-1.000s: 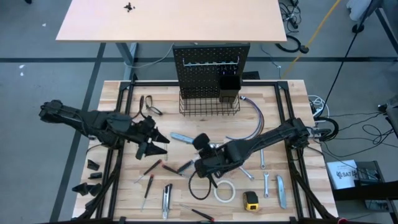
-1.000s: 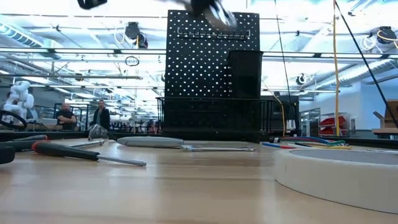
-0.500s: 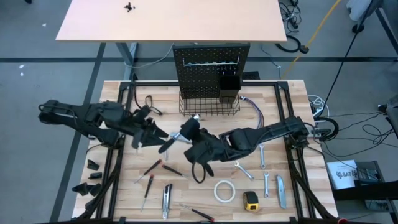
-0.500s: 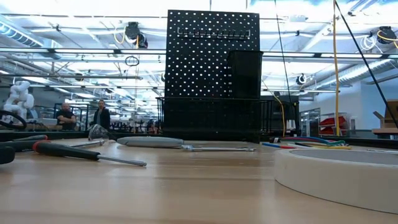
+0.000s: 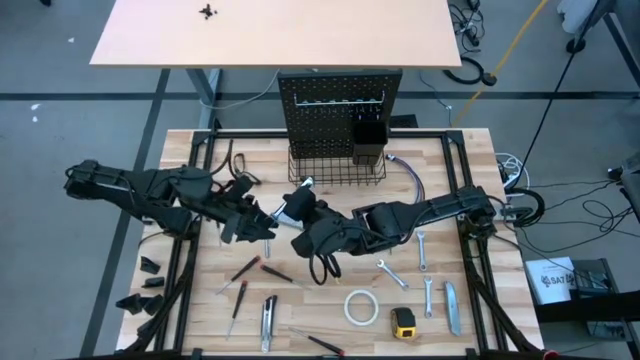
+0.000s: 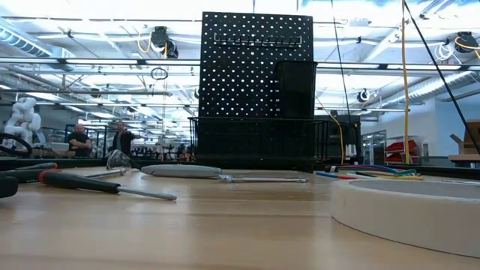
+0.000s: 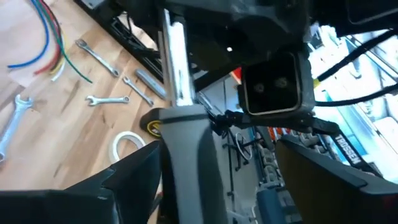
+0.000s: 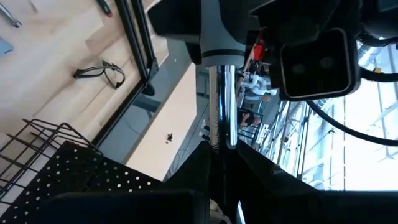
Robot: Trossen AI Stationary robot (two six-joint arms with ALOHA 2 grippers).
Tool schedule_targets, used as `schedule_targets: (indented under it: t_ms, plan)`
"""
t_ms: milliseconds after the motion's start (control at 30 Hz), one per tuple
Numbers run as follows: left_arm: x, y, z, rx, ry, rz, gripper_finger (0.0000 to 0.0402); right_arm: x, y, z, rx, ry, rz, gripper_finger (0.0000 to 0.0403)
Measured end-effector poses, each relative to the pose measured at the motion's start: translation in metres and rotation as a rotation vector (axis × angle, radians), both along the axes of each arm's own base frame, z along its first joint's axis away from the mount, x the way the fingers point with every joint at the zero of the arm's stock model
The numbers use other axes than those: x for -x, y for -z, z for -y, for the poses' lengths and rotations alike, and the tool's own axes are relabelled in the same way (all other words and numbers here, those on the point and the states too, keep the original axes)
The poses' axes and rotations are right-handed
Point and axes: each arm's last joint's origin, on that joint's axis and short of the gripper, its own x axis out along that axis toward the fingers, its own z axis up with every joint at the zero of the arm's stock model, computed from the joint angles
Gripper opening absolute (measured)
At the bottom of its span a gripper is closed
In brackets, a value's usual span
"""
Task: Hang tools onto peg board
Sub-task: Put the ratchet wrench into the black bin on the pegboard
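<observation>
Ratchet (image 5: 290,203) between both grippers' jaws midair

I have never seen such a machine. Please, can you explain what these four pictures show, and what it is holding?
It is a robot: two dark arms at a wooden table, each ending in a two-finger claw. One picture looks down from above, one level across the table, two from cameras on the wrists. Wrenches, a tape roll and a yellow tape measure lie loose; a black peg board stands behind. The right claw grips the shiny shaft of a grey-handled tool; the open left claw surrounds its handle.
</observation>
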Motion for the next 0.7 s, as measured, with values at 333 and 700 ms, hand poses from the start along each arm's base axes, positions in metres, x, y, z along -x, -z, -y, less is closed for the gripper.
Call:
schedule_targets:
  t_ms: [333,700]
  plan:
    - [0.0001,0.002,0.0003,-0.033,0.021,-0.004,0.014,-0.0002,-0.0011,-0.0005,0.001,-0.009,0.005,0.004]
    - [0.0005,0.006,-0.0009,-0.071,-0.001,-0.031,0.0098,0.0004,-0.0007,-0.0009,0.041,-0.021,-0.03,0.0042]
